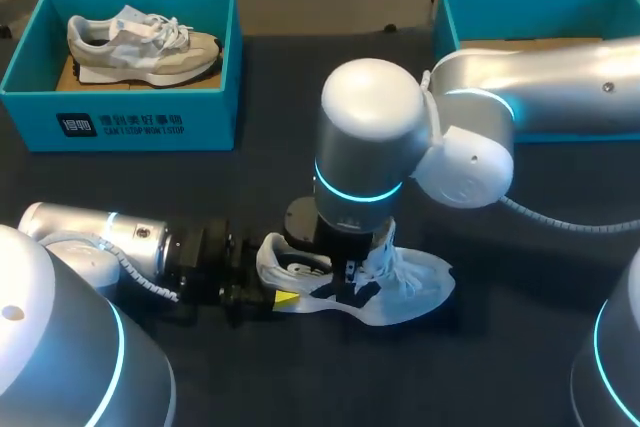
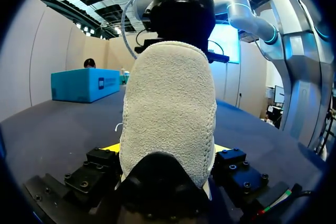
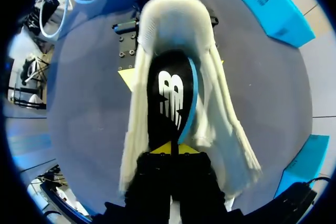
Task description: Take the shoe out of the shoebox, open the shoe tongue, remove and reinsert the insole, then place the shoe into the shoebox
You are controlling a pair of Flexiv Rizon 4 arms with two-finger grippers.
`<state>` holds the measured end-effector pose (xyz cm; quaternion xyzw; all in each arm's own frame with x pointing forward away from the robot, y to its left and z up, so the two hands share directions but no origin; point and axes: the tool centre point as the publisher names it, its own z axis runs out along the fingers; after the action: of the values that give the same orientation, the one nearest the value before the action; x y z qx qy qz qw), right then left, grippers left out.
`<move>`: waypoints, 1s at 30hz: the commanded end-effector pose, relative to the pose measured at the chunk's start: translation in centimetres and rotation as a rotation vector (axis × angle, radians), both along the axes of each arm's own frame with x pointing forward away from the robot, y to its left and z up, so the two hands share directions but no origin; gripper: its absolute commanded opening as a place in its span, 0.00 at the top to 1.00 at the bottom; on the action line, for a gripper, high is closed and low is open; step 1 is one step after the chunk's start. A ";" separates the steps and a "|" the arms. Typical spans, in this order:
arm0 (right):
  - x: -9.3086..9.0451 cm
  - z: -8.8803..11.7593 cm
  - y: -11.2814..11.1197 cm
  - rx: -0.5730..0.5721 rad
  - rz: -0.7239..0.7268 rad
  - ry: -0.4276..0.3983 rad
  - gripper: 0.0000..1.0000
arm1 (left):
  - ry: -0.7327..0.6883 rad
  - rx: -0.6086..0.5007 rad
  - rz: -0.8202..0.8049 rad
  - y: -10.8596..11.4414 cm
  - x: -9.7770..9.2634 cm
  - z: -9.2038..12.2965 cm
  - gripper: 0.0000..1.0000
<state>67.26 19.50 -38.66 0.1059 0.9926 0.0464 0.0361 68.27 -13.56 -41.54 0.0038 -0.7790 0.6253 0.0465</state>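
A white shoe (image 1: 415, 282) stands upright on the dark table, toe to the right. My left gripper (image 1: 272, 299) has the heel (image 2: 170, 108) between its widely spread fingers, both yellow tips pressing on it from the sides. From above, my right gripper (image 1: 352, 269) reaches into the shoe's opening. In the right wrist view its yellow tips (image 3: 171, 148) are pinched together on the end of the black insole (image 3: 170, 98), which has a white logo and a blue edge. The white tongue and laces (image 3: 220, 114) hang to one side.
A blue shoebox (image 1: 120, 122) stands at the back left with a beige and white shoe (image 1: 140, 42) inside. A second blue box (image 1: 540, 2) sits at the back right, behind my right arm. Bare dark table lies between the boxes and the shoe.
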 end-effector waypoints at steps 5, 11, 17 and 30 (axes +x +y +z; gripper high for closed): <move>-0.6 1.4 -0.6 0.009 -0.002 -0.045 1.00 | 0.000 0.002 0.004 -0.2 0.1 0.1 1.00; -0.4 1.4 -0.8 0.023 -0.010 -0.057 1.00 | 0.000 0.002 0.004 -0.2 0.1 0.1 1.00; -0.2 1.4 -1.0 0.063 -0.023 -0.093 1.00 | 0.000 0.002 0.004 -0.2 0.1 0.1 1.00; -0.3 2.1 -1.5 0.091 -0.052 -0.129 1.00 | 0.000 0.002 0.004 -0.2 0.1 0.1 1.00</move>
<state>67.50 18.63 -36.82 0.1292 0.9830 0.0931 0.0918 68.33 -13.64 -41.49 0.0040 -0.7788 0.6255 0.0465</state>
